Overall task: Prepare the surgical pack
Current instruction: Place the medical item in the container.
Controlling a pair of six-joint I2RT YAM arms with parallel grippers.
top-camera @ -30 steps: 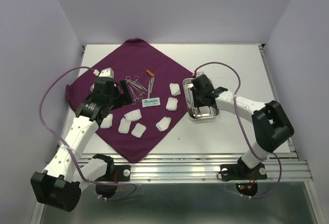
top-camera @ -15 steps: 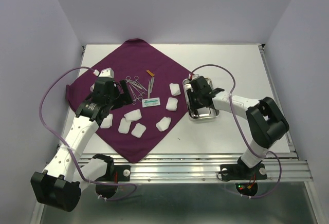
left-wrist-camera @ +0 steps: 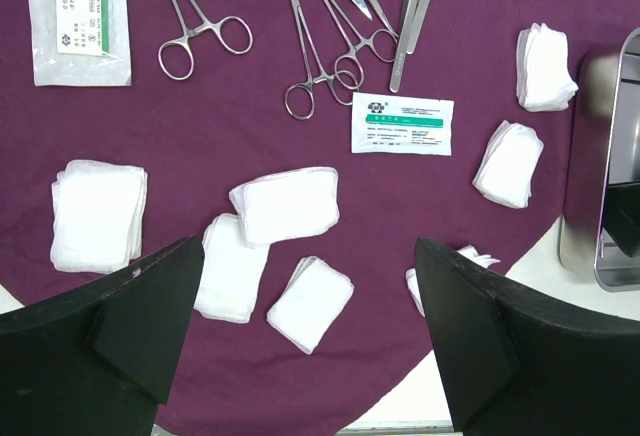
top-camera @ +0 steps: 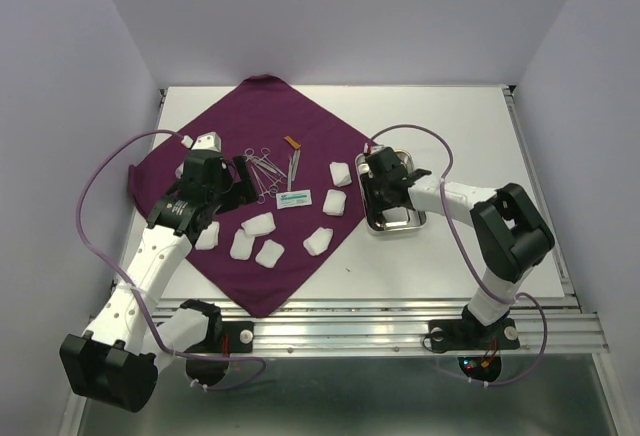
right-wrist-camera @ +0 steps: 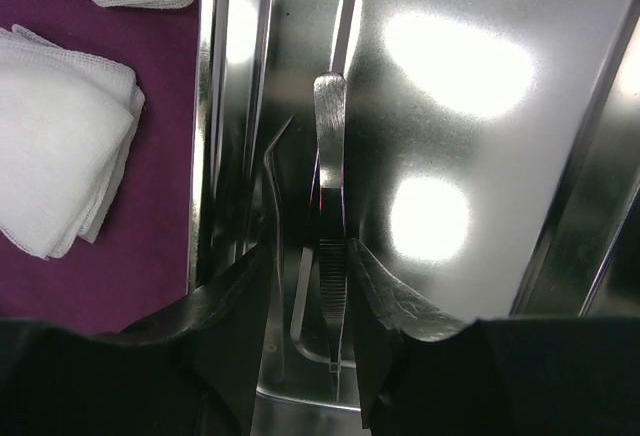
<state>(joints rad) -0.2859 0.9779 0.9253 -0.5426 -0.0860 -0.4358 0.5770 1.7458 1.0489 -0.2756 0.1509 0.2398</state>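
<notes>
Your unclenched right hand [right-wrist-camera: 308, 261] straddles thin steel forceps [right-wrist-camera: 330, 126] in the shiny rectangular steel tray [right-wrist-camera: 480, 156]: stiff, slippery, best pinched at the ribbed middle.

white table [top-camera: 480, 116], lavender walls [top-camera: 330, 16] (evenly lit)

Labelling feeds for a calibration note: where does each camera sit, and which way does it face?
Top: above and behind the bases, looking down on the table; left arm and right arm show.
Left wrist: over the cloth, looking down on gauze; open left tool shows.
Right wrist: looking down into the tray; right tool straddles forceps.
All three share the tray.
</notes>
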